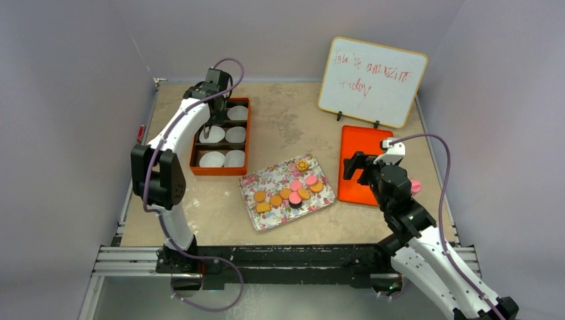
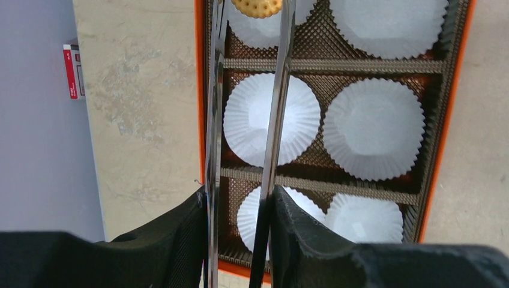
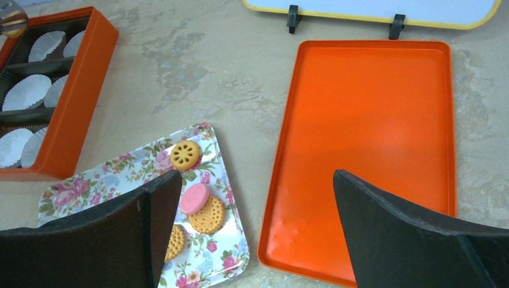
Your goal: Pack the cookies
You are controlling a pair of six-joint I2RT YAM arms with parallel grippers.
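Top view: grey walls close in the tabletop (image 1: 293,127) at the back and on both sides. The floral tray (image 1: 253,184) lies near its middle, with bare surface open in front of it and behind it. About ten cookies (image 1: 293,190) are clustered on the tray, orange-tan and pink, with one yellow one at its far corner. To the left of the tray and a little farther back stands the orange box (image 1: 248,137), with three compartments and two white paper cups (image 1: 234,135) in each. Just right of the tray lies a flat orange lid (image 1: 360,143), and behind that a whiteboard (image 1: 372,80). The left end effector (image 1: 216,110) hangs over the box. The right end effector (image 1: 353,167) hovers over the lid's edge nearest the tray.

Left wrist view: the left end effector is clenched on metal tongs (image 2: 279,90). The tips of the tongs pinch a tan cookie (image 2: 257,6) above a cup in an end row, in the column farther from the floral tray. I cannot tell whether the cookie touches the cup. The other cups in sight are empty. A strip of bare tabletop runs between the box wall and the grey wall.

Right wrist view: the right end effector is released, fingers spread wide, holding nothing. It straddles the gap between the floral tray and the empty lid. The yellow patterned cookie (image 3: 185,154) and a pink cookie (image 3: 195,198) lie on the tray just beside its left finger, apart from it.
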